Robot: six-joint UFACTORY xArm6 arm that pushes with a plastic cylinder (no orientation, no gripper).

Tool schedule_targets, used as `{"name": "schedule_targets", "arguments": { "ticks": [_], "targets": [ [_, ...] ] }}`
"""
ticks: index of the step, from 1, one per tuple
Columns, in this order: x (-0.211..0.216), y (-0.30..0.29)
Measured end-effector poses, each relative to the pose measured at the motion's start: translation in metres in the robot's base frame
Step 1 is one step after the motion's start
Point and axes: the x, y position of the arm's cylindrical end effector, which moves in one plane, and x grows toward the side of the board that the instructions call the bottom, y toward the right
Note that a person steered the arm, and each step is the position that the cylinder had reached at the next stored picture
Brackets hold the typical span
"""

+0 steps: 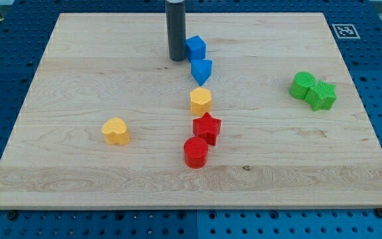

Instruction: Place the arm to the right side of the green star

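Observation:
The green star (321,95) lies at the view's right side of the wooden board, touching a green round block (302,85) on its left. My tip (177,58) rests on the board near the view's top centre, far to the left of the green star. It stands just left of a blue cube (195,48) and up-left of a blue wedge-shaped block (201,70).
A yellow hexagon block (201,101), a red star (207,127) and a red cylinder (195,152) run down the middle of the board. A yellow heart block (115,131) lies at the left. A fiducial marker (344,30) sits at the board's top right corner.

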Motion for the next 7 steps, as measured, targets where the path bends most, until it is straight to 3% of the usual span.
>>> {"name": "schedule_targets", "arguments": {
  "ticks": [4, 6, 7],
  "targets": [
    [0.001, 0.0],
    [-0.005, -0.071],
    [-0.071, -0.074]
  ]
}}
